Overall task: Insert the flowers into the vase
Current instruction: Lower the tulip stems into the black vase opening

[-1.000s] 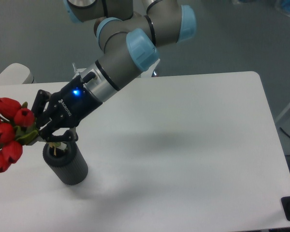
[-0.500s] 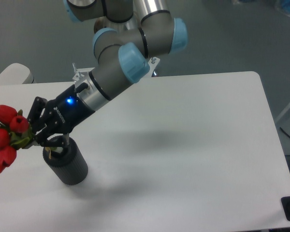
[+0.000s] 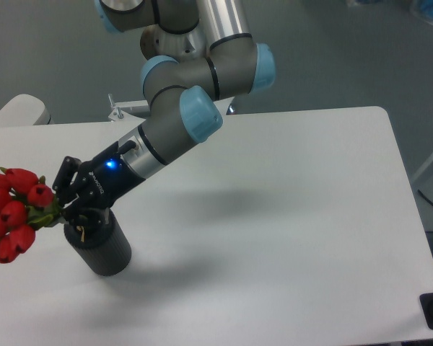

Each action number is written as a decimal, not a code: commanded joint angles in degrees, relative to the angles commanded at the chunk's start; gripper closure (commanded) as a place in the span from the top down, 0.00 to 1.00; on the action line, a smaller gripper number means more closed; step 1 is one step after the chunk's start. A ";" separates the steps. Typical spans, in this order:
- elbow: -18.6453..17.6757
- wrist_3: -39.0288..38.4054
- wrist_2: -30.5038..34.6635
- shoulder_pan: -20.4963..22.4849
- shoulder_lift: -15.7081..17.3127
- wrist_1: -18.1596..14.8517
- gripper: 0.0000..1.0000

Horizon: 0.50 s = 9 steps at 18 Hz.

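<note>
**A:** Where is the bunch of red tulip buds with green stems and leaves (image 3: 14,213)?

**B:** At the far left of the scene, near the left edge of the white table (image 3: 289,216). The buds stick out sideways to the left of the black two-finger gripper (image 3: 63,210), with the lowest bud hanging toward the near side. The bunch lies almost level, not upright.

**A:** And against the jaws?

**B:** The green part just right of the buds runs in between the dark fingers, which are drawn in narrow around it; the jaws hold the bunch there. The stem ends beyond the fingers are hidden, so I cannot tell whether they reach into the hole.

**A:** The vase?

**B:** The dark grey, finely ribbed cylinder vase (image 3: 105,245) stands on the table directly under the gripper, a little to its right and nearer. Its round top opening sits right at the fingertips, partly covered by them. The buds are left of the rim, outside it.

**A:** The arm?

**B:** The grey arm with light blue joint caps (image 3: 195,108) slants down from the far middle toward the left, with a blue light glowing on the wrist.
</note>
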 joint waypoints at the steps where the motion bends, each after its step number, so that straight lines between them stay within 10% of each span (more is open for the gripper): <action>1: 0.00 0.00 0.17 0.00 -0.26 0.09 0.05; 9: -0.79 0.09 0.44 0.26 -1.58 0.09 0.11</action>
